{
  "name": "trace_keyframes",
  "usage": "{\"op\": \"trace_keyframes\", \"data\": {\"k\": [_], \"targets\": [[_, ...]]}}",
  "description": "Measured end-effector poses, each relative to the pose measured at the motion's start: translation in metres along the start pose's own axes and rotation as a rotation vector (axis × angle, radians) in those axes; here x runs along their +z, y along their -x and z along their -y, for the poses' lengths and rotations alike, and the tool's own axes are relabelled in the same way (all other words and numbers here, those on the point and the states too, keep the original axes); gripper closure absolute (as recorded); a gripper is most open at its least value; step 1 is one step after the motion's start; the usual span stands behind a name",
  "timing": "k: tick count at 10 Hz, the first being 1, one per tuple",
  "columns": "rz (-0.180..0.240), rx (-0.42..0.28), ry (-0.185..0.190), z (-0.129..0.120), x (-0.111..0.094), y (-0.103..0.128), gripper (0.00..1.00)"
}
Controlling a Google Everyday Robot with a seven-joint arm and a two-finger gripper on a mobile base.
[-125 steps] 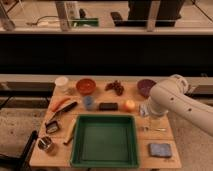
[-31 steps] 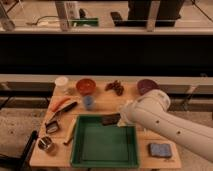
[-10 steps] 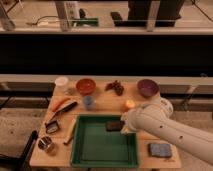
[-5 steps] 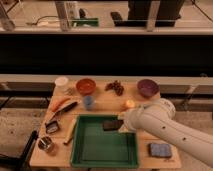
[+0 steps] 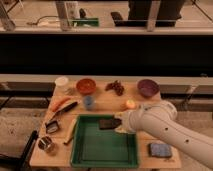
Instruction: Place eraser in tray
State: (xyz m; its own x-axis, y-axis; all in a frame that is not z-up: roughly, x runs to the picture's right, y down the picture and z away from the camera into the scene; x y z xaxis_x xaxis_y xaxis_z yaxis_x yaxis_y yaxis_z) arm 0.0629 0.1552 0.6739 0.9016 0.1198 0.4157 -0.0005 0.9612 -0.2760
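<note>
Your gripper (image 5: 118, 125) over tray (image 5: 82, 155), jaws holding eraser (image 5: 107, 123) low inside rim, ready to drop.

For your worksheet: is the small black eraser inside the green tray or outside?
Inside: small flat black eraser shows within the square green plastic tray rim, claw beside it.

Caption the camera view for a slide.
Robot claw carries the black eraser over the green tray on a cluttered wooden table.
</note>
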Motion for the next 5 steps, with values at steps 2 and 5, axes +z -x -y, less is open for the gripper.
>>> {"op": "trace_keyframes", "data": {"k": [2, 5], "targets": [[0.011, 0.004, 0.001, -0.0009, 0.0004, 0.0019, 0.20], [0.023, 0.017, 0.001, -0.0015, 0.0007, 0.0012, 0.20]]}}
